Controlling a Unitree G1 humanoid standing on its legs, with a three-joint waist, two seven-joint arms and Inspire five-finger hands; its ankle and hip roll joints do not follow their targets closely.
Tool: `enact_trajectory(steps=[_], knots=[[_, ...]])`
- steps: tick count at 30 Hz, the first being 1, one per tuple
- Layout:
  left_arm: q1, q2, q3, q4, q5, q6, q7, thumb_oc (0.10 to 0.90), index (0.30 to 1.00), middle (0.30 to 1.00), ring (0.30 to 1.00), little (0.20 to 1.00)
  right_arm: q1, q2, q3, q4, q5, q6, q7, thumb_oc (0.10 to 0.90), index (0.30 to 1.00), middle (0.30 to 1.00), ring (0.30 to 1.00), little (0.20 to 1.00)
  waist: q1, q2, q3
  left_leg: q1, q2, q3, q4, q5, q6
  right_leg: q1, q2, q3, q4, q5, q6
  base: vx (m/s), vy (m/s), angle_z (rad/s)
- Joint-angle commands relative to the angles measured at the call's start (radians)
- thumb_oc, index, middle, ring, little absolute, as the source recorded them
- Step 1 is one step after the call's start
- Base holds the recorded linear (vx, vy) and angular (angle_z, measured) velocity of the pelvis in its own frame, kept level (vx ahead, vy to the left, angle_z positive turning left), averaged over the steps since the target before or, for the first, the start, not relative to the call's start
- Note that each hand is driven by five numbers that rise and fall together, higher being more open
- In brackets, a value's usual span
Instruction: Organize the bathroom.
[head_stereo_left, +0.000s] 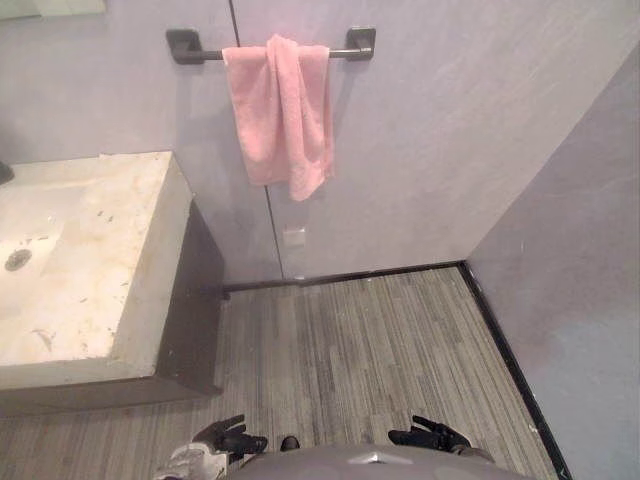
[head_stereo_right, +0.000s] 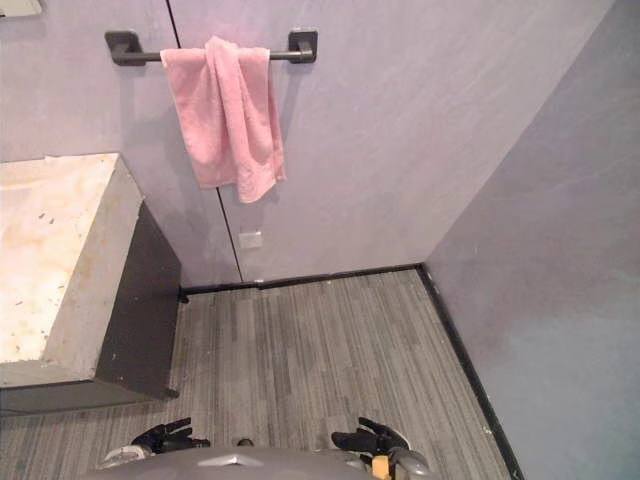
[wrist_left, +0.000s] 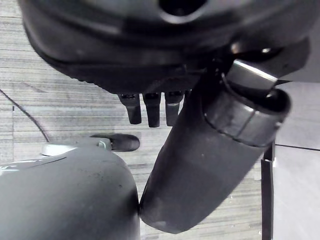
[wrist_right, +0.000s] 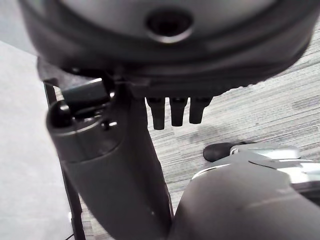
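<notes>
the towel (head_stereo_left: 283, 115) is soft and light; take its hanging edge. both hands (head_stereo_left: 228, 438) (head_stereo_left: 432, 435) hang empty, fingers relaxed.

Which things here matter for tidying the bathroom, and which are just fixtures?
Job things:
pink towel, draped unevenly and bunched over the towel bar
left hand and right hand, both low, open, holding nothing

Just there:
stone sink on the left
small wall outlet

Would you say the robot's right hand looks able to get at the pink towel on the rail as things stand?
Probably not yet: the right hand hangs low and open, while the pink towel hangs high on the rail across bare floor. Nothing blocks the way.
</notes>
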Motion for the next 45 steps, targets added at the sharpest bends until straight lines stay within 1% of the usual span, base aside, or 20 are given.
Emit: enact_trajectory(steps=[1, 4, 11, 18, 20, 24, 25, 26, 27, 28, 30, 32, 33, 34, 35, 38, 40, 41, 42, 45], knots=[[0.021, -0.017, -0.032, 0.036, 0.031, 0.028, -0.033, 0.800, 0.900, 0.900, 0.900, 0.900, 0.004, -0.038, 0.033, 0.025, -0.010, 0.000, 0.000, 0.800, 0.900, 0.900, 0.900, 0.900, 0.028, -0.009, -0.035, 0.007, -0.040, 0.004, -0.002, -0.077, 0.027, -0.063, -0.065, -0.011, -0.004, 0.037, 0.043, -0.01, -0.014, 0.04], [0.018, -0.016, -0.037, 0.033, 0.026, 0.001, -0.016, 0.800, 0.900, 0.900, 0.900, 0.900, 0.004, -0.039, 0.034, 0.021, -0.015, -0.001, -0.001, 0.800, 0.900, 0.900, 0.900, 0.900, 0.027, -0.006, -0.032, 0.003, -0.038, 0.003, -0.004, -0.073, 0.024, -0.065, -0.064, -0.015, -0.005, 0.037, 0.043, -0.01, -0.015, 0.03], [0.018, -0.015, -0.025, 0.024, 0.013, 0.000, -0.009, 0.800, 0.900, 0.900, 0.900, 0.900, 0.001, -0.039, 0.039, 0.017, -0.005, -0.029, 0.012, 0.800, 0.900, 0.900, 0.900, 0.900, 0.033, -0.003, -0.027, -0.001, -0.034, 0.001, -0.002, -0.069, 0.021, -0.063, -0.063, -0.030, -0.003, 0.030, 0.038, 0.01, -0.025, 0.03], [0.014, -0.012, -0.002, 0.006, -0.033, -0.040, 0.001, 0.800, 0.900, 0.900, 0.900, 0.900, -0.009, -0.043, 0.052, -0.043, 0.039, -0.144, 0.014, 0.800, 0.900, 0.900, 0.900, 0.900, 0.032, -0.003, -0.018, 0.003, -0.025, 0.004, 0.008, -0.067, 0.016, -0.053, -0.058, -0.037, 0.004, 0.020, 0.028, 0.04, -0.049, 0.03], [-0.003, 0.002, 0.009, -0.038, -0.081, -0.081, 0.010, 0.800, 0.900, 0.900, 0.900, 0.900, -0.015, -0.061, 0.065, -0.133, 0.050, -0.200, -0.005, 0.800, 0.900, 0.900, 0.900, 0.900, 0.025, -0.004, -0.012, 0.003, -0.019, 0.010, 0.028, -0.073, 0.014, -0.053, -0.054, -0.031, 0.015, 0.014, 0.022, 0.08, -0.095, 0.01], [-0.042, 0.042, 0.015, -0.193, -0.127, -0.112, 0.029, 0.800, 0.900, 0.900, 0.900, 0.900, -0.028, -0.115, 0.093, -0.390, 0.039, -0.245, -0.098, 0.800, 0.900, 0.900, 0.900, 0.900, 0.012, -0.020, 0.018, -0.053, -0.007, 0.028, 0.185, -0.103, 0.009, -0.068, -0.056, -0.006, 0.057, 0.006, -0.002, 0.03, -0.106, 0.02], [-0.058, 0.054, 0.015, -0.273, -0.137, -0.128, 0.049, 0.800, 0.900, 0.900, 0.900, 0.900, -0.035, -0.135, 0.096, -0.474, 0.029, -0.283, -0.144, 0.800, 0.900, 0.900, 0.900, 0.900, 0.011, -0.031, 0.038, -0.104, -0.004, 0.033, 0.287, -0.111, 0.007, -0.072, -0.058, 0.008, 0.074, 0.005, -0.016, -0.02, -0.138, 0.04], [-0.067, 0.072, 0.022, -0.378, -0.149, -0.124, 0.076, 0.800, 0.900, 0.900, 0.900, 0.900, -0.033, -0.157, 0.089, -0.579, 0.032, -0.290, -0.181, 0.800, 0.900, 0.900, 0.900, 0.900, 0.013, -0.038, 0.061, -0.170, 0.011, 0.038, 0.401, -0.063, -0.004, -0.072, -0.055, 0.015, 0.085, 0.005, -0.031, -0.03, -0.132, 0.03], [-0.066, 0.077, 0.027, -0.412, -0.157, -0.131, 0.085, 0.800, 0.900, 0.900, 0.900, 0.900, -0.031, -0.164, 0.083, -0.610, 0.025, -0.301, -0.192, 0.800, 0.900, 0.900, 0.900, 0.900, 0.013, -0.039, 0.070, -0.195, 0.017, 0.038, 0.445, -0.047, -0.006, -0.073, -0.053, 0.017, 0.090, 0.005, -0.037, -0.01, -0.114, 0.01], [-0.066, 0.088, 0.044, -0.484, -0.188, -0.167, 0.099, 0.800, 0.900, 0.900, 0.900, 0.900, -0.021, -0.182, 0.067, -0.674, 0.003, -0.348, -0.205, 0.800, 0.900, 0.900, 0.900, 0.900, 0.012, -0.041, 0.087, -0.246, 0.021, 0.035, 0.538, -0.029, -0.002, -0.076, -0.051, 0.023, 0.106, 0.003, -0.050, 0.02, -0.068, -0.06], [-0.070, 0.103, 0.067, -0.593, -0.236, -0.178, 0.129, 0.800, 0.900, 0.900, 0.900, 0.900, -0.007, -0.200, 0.053, -0.771, -0.013, -0.369, -0.224, 0.800, 0.900, 0.900, 0.900, 0.900, 0.010, -0.041, 0.100, -0.286, 0.017, 0.041, 0.595, -0.018, 0.003, -0.074, -0.051, 0.025, 0.116, 0.000, -0.056, 0.07, -0.041, -0.05], [-0.074, 0.117, 0.088, -0.710, -0.212, -0.262, 0.184, 0.800, 0.900, 0.900, 0.900, 0.900, 0.004, -0.202, 0.042, -0.847, -0.054, -0.413, -0.247, 0.800, 0.900, 0.900, 0.900, 0.900, 0.014, -0.032, 0.110, -0.297, 0.010, 0.059, 0.537, -0.003, -0.004, -0.059, -0.048, 0.018, 0.123, -0.011, -0.048, 0.14, 0.009, 0.05], [-0.074, 0.117, 0.088, -0.710, -0.212, -0.262, 0.184, 0.800, 0.900, 0.900, 0.900, 0.900, 0.004, -0.202, 0.042, -0.847, -0.055, -0.413, -0.247, 0.800, 0.900, 0.900, 0.900, 0.900, 0.014, -0.033, 0.112, -0.294, 0.009, 0.060, 0.535, -0.002, -0.004, -0.057, -0.049, 0.019, 0.123, -0.011, -0.048, 0.23, 0.062, 0.07], [-0.076, 0.128, 0.084, -0.891, -0.193, -0.260, 0.226, 0.800, 0.900, 0.900, 0.900, 0.900, 0.008, -0.199, 0.030, -0.896, -0.044, -0.426, -0.253, 0.800, 0.900, 0.900, 0.900, 0.900, 0.018, -0.015, 0.112, -0.270, 0.007, 0.088, 0.373, 0.028, -0.021, -0.044, -0.035, 0.008, 0.123, -0.027, -0.040, 0.22, 0.064, 0.11], [-0.075, 0.126, 0.079, -0.920, -0.192, -0.271, 0.227, 0.800, 0.900, 0.900, 0.900, 0.900, 0.011, -0.196, 0.029, -0.904, -0.051, -0.427, -0.257, 0.800, 0.900, 0.900, 0.900, 0.900, 0.019, -0.009, 0.110, -0.263, 0.006, 0.095, 0.326, 0.038, -0.026, -0.039, -0.029, 0.006, 0.122, -0.032, -0.039, 0.32, 0.093, 0.17], [-0.052, 0.119, 0.034, -1.056, -0.180, -0.278, 0.204, 0.800, 0.900, 0.900, 0.900, 0.900, 0.047, -0.205, 0.027, -0.922, -0.031, -0.441, -0.245, 0.800, 0.900, 0.900, 0.900, 0.900, 0.027, 0.021, 0.105, -0.267, 0.022, 0.142, 0.077, 0.146, -0.068, 0.019, 0.010, 0.002, 0.112, -0.061, -0.037, 0.32, 0.066, 0.20], [-0.029, 0.130, 0.006, -1.137, -0.187, -0.243, 0.186, 0.800, 0.900, 0.900, 0.900, 0.900, 0.082, -0.210, 0.013, -0.930, -0.012, -0.438, -0.225, 0.800, 0.900, 0.900, 0.900, 0.900, 0.030, 0.022, 0.098, -0.277, 0.033, 0.167, 0.038, 0.173, -0.083, 0.061, 0.016, -0.006, 0.102, -0.078, -0.032, 0.35, 0.048, 0.05], [-0.017, 0.130, 0.002, -1.168, -0.202, -0.219, 0.172, 0.800, 0.900, 0.900, 0.900, 0.900, 0.091, -0.207, 0.017, -0.925, -0.013, -0.438, -0.225, 0.800, 0.900, 0.900, 0.900, 0.900, 0.032, 0.019, 0.089, -0.268, 0.037, 0.178, 0.034, 0.156, -0.078, 0.073, 0.010, -0.006, 0.101, -0.085, -0.028, 0.40, 0.092, 0.07], [-0.013, 0.132, 0.000, -1.178, -0.198, -0.214, 0.155, 0.800, 0.900, 0.900, 0.900, 0.900, 0.092, -0.204, 0.021, -0.913, -0.011, -0.436, -0.224, 0.800, 0.900, 0.900, 0.900, 0.900, 0.032, 0.009, 0.077, -0.248, 0.022, 0.181, 0.016, 0.115, -0.073, 0.090, -0.007, -0.005, 0.097, -0.095, -0.014, 0.37, 0.119, 0.03], [0.004, 0.160, -0.021, -1.217, -0.178, -0.201, 0.145, 0.800, 0.900, 0.900, 0.900, 0.900, 0.103, -0.184, 0.028, -0.895, 0.015, -0.431, -0.232, 0.800, 0.900, 0.900, 0.900, 0.900, 0.045, 0.009, 0.050, -0.220, 0.010, 0.152, 0.003, 0.095, -0.039, 0.104, -0.034, -0.010, 0.115, -0.101, 0.016, 0.32, 0.124, -0.12]])
